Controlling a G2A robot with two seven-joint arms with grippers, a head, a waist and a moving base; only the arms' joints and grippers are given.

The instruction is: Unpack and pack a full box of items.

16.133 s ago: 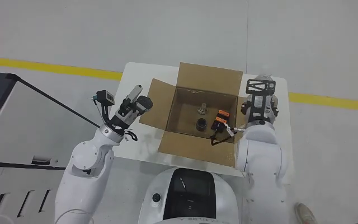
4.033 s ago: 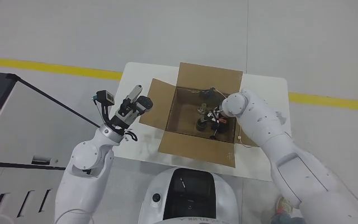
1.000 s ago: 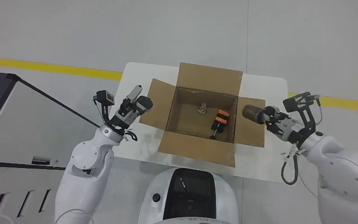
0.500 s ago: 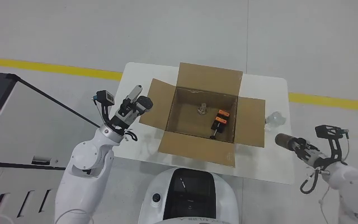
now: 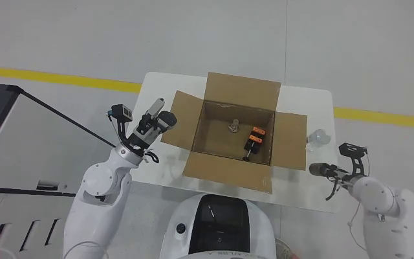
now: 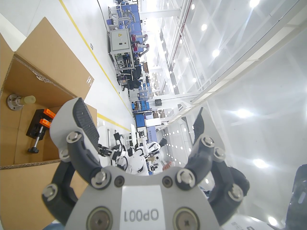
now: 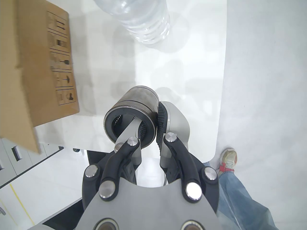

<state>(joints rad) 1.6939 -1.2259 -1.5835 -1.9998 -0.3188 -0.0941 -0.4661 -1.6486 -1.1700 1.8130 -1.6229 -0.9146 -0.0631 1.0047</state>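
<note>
An open cardboard box (image 5: pixel 223 167) stands mid-table. On its floor lie a black and orange clamp (image 5: pixel 253 144) (image 6: pixel 39 127) and a small metal flanged part (image 5: pixel 233 125) (image 6: pixel 17 100). My right gripper (image 5: pixel 321 171) (image 7: pixel 150 123) hangs over the table's right front part, shut on a dark metal cylinder (image 7: pixel 134 112) (image 5: pixel 317 169), one finger inside its bore, one outside. My left gripper (image 5: pixel 158 112) (image 6: pixel 140 123) is open and holds nothing, raised left of the box and pointing upward.
A clear plastic bottle (image 5: pixel 317 137) (image 7: pixel 136 8) stands on the white table (image 5: pixel 304 188) right of the box, beyond the held cylinder. The box's right flap (image 7: pixel 40 60) lies spread toward it. A person's shoe and trouser leg (image 7: pixel 227 161) are on the floor off the table's corner.
My right gripper has carried the metal cylinder out of the box and to the right, then drawn back over the table's right front part. The left arm has kept still.
</note>
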